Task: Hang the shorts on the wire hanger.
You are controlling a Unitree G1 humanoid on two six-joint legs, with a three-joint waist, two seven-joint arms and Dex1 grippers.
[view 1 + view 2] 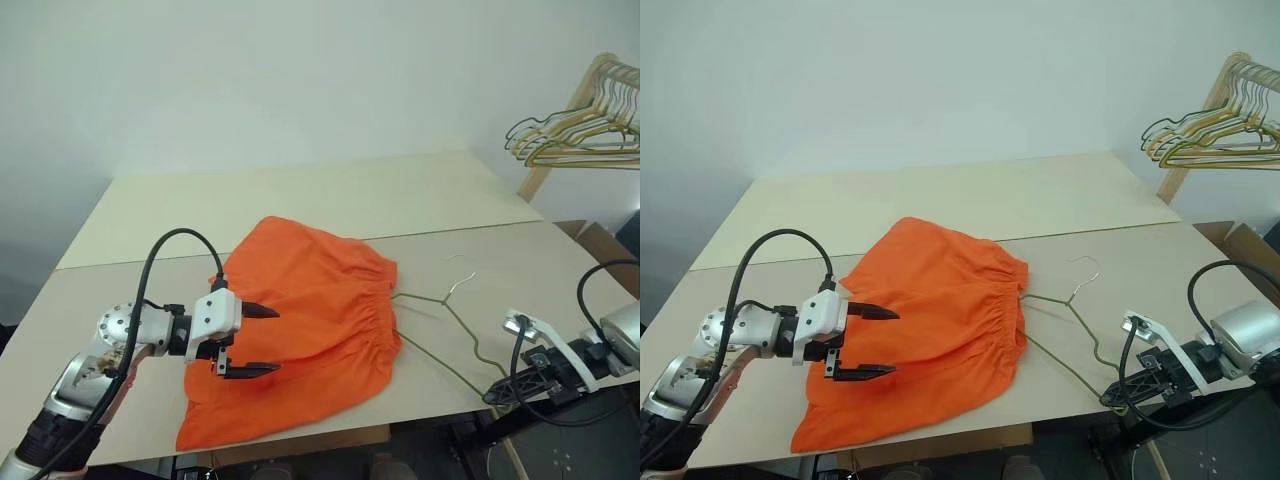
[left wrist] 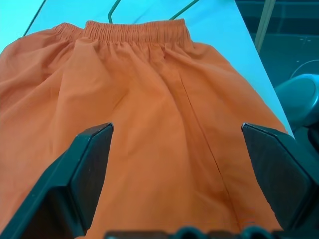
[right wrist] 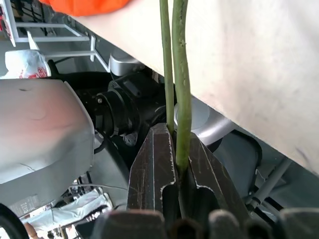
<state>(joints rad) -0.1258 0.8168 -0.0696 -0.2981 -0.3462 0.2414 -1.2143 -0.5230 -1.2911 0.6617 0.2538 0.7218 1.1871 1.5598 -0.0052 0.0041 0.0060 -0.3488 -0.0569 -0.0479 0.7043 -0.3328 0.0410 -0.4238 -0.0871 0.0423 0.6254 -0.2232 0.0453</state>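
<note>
On the pale tabletop [image 1: 300,200], near its front edge, the orange shorts [image 1: 310,320] lie flat and a little rumpled, with the gathered waistband turned to the right. Just right of the waistband lies the wire hanger [image 1: 450,320]; one corner of it seems to reach under or into the waistband, while its hook points to the far side and its other corner runs off the near right edge of the table.

At the left, the left gripper [image 1: 248,342] hovers over the leg end of the shorts with its two black fingers spread wide and nothing between them. At the near right edge, the right gripper [image 1: 1120,395] has its fingers pressed together on the hanger's wire, pinching the corner that overhangs the table.

Judging by this layout, the step in hand is threading: the hanger is gripped, but the shorts are not yet on it. The next move probably calls for the left gripper to close on the fabric and steady it while the right arm slides the wire further into the waistband.

Looking from the right wrist, the pinch is plain: two strands of green wire run up from between the closed fingers. Looking from the left wrist, the seam down the shorts and the full waistband are visible between the spread fingers. Far to the right, a bunch of spare hangers [image 1: 580,125] hangs on a wooden rack.
</note>
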